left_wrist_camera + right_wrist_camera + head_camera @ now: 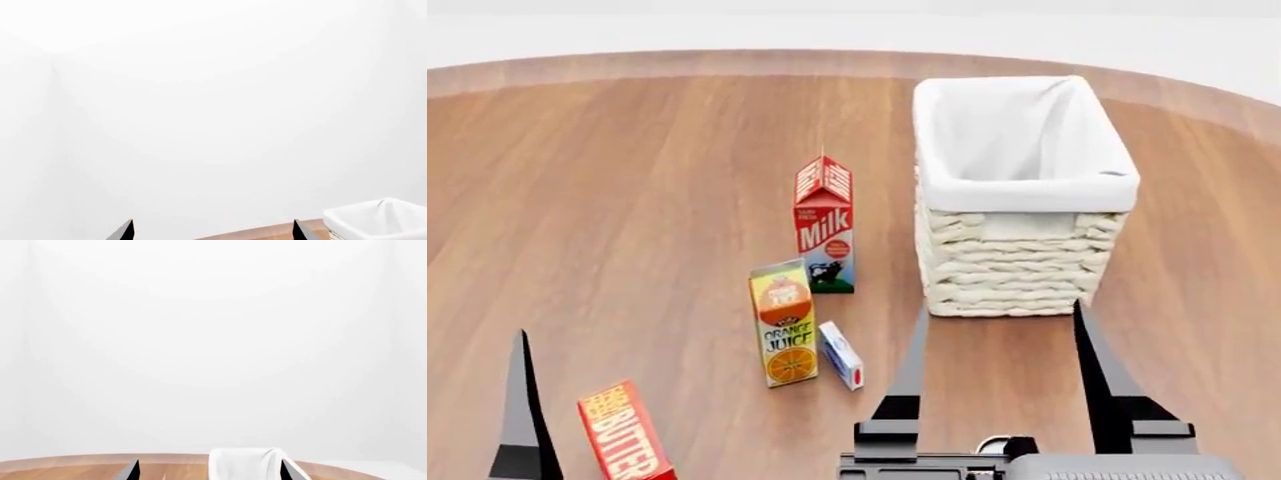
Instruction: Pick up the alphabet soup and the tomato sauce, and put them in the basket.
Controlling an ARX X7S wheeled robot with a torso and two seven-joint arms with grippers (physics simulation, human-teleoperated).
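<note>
The right gripper (998,335) is hanging wide open and empty just before the basket (1024,255) — the left gripper (212,230) gaping too, holding nothing.

1. Basket (1021,262) ahead of the right tool (998,340): cream-white weave, white lining.
2. Milk carton (825,226): red and white.
3. Juice carton (783,322): orange, yellow, perhaps green.
4. Butter box (625,432): red, yellow lettering.
5. Worktop (627,200): brown woodgrain.

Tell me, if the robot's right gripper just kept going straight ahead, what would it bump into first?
Probably the basket. The right gripper is open and points straight at its woven front wall, with a can partly in view between the fingers. Depth is hard to judge.
</note>
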